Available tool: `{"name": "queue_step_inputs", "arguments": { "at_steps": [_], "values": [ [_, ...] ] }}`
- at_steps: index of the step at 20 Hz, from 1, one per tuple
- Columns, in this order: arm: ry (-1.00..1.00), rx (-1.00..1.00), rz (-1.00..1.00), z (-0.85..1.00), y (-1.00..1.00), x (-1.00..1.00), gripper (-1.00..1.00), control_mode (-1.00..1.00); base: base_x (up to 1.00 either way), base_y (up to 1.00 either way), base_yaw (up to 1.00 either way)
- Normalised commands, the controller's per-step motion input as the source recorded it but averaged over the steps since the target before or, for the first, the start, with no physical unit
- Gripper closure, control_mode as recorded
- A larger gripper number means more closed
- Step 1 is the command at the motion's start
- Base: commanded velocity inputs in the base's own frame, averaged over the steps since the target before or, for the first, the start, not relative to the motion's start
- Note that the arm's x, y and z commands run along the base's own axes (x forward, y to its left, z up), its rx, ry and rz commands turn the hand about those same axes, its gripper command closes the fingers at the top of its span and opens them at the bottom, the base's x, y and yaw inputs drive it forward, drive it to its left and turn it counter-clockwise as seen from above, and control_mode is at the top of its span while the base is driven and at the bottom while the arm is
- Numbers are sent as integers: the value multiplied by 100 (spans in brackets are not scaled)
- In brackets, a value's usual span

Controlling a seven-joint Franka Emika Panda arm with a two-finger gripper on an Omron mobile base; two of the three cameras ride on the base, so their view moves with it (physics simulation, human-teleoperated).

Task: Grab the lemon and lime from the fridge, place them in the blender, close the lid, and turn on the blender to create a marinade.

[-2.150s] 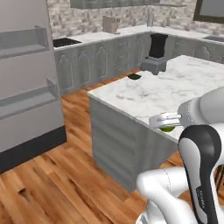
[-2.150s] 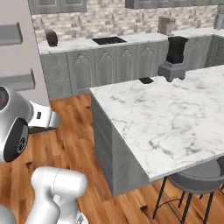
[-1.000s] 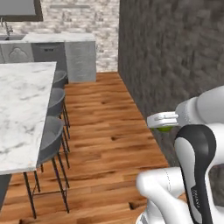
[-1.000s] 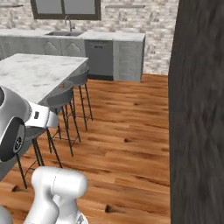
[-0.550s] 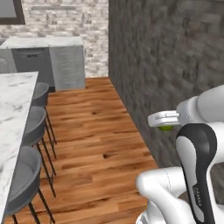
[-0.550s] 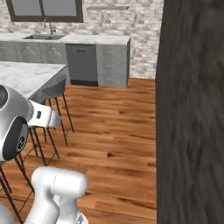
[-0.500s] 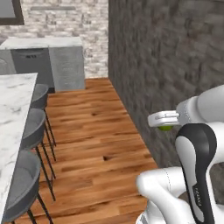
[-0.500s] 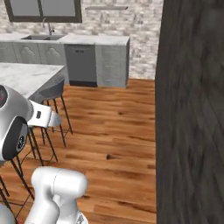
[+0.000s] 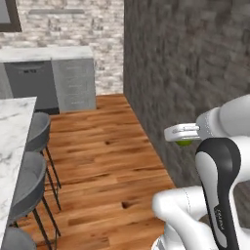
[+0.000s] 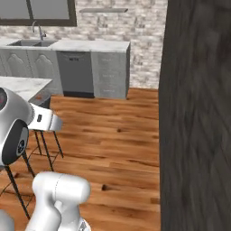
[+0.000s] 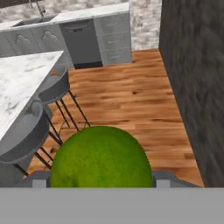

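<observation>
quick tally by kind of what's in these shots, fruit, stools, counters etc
lime, held in the end effector: 1
bar stools: 3
marble island top: 1
back counter with sink tap: 1
dishwasher: 1
total: 7

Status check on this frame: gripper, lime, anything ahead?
Gripper shut on the lime, carried off the floor. Dark wall close on the right. Stools along the marble island on the left.
</observation>
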Motion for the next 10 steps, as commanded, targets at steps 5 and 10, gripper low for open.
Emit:
{"name": "queue_step_inputs", "arguments": {
  "at_steps": [5,10],
  "values": [
    [0,0,0,0,0,0,100,100,100,1,0],
    [0,0,0,0,0,0,100,100,100,5,0]
  ]
}}
